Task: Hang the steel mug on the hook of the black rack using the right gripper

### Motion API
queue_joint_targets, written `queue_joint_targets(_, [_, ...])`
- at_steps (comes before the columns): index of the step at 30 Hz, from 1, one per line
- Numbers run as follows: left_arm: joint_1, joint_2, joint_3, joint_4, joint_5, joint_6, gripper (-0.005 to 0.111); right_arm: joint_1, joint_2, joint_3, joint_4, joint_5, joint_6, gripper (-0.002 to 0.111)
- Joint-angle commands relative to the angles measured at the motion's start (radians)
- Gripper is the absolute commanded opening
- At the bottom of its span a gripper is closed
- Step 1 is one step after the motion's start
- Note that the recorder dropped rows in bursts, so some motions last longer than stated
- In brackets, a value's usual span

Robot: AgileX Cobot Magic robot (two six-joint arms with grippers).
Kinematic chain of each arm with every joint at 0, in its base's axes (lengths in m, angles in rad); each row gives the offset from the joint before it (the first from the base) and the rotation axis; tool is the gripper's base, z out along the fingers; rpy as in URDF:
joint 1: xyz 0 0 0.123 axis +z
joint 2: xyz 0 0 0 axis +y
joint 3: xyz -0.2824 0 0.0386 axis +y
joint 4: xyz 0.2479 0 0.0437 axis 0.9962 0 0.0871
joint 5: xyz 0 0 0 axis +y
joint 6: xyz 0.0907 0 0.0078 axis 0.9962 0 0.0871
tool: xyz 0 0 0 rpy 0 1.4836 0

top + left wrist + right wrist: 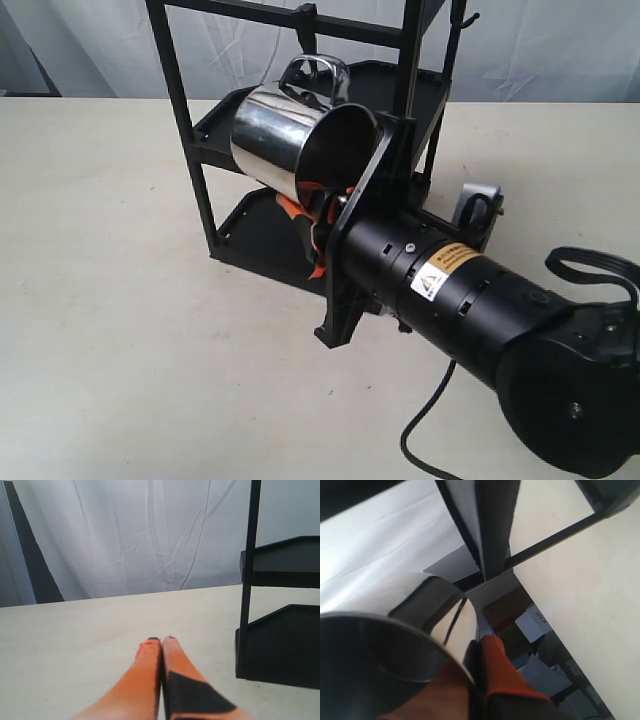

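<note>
The steel mug [275, 135] hangs tilted in the air in front of the black rack [186, 95], mouth toward the arm and looped handle [316, 75] uppermost. My right gripper [308, 228] is shut on the mug's wall at the rim, one orange pad inside and one outside. The hook [306, 20] hangs from the rack's top bar just above the handle, apart from it. In the right wrist view the mug [420, 600] fills the left, the right gripper [482, 641] pinches its wall, and a black rack bar [492, 530] stands close behind. My left gripper [161, 640] is shut and holds nothing, well above the table.
The rack's two tray shelves [232, 238] stand behind and under the mug. A thin curled wire hook [466, 16] sits at the rack's top right. In the left wrist view the rack [280, 565] is nearby. A black cable [425, 440] trails on the pale table [100, 300].
</note>
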Motion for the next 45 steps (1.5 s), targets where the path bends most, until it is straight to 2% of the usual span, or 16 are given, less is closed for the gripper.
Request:
queue_joint_targets(1, [-0.005, -0.005, 0.0, -0.001, -0.005, -0.002, 0.002, 0.001, 0.035, -0.006, 0.026, -0.04, -0.002, -0.001])
queue_joint_targets(22, [-0.005, -0.005, 0.0, -0.001, -0.005, -0.002, 0.002, 0.001, 0.083, -0.006, 0.072, -0.12, -0.014, -0.001])
queue_joint_targets(24, [-0.005, -0.005, 0.0, -0.001, -0.005, -0.002, 0.002, 0.001, 0.083, -0.006, 0.076, -0.122, -0.014, 0.006])
queue_joint_targets(29, [-0.005, -0.005, 0.0, -0.001, -0.005, -0.002, 0.002, 0.001, 0.083, -0.006, 0.106, -0.146, -0.04, 0.043])
queue_joint_targets(31, [-0.005, -0.005, 0.0, -0.001, -0.005, -0.002, 0.002, 0.001, 0.083, -0.006, 0.106, -0.154, -0.039, 0.051])
queue_joint_targets(45, [-0.005, -0.005, 0.0, -0.001, -0.005, -0.002, 0.002, 0.001, 0.083, -0.006, 0.053, -0.193, -0.039, 0.05])
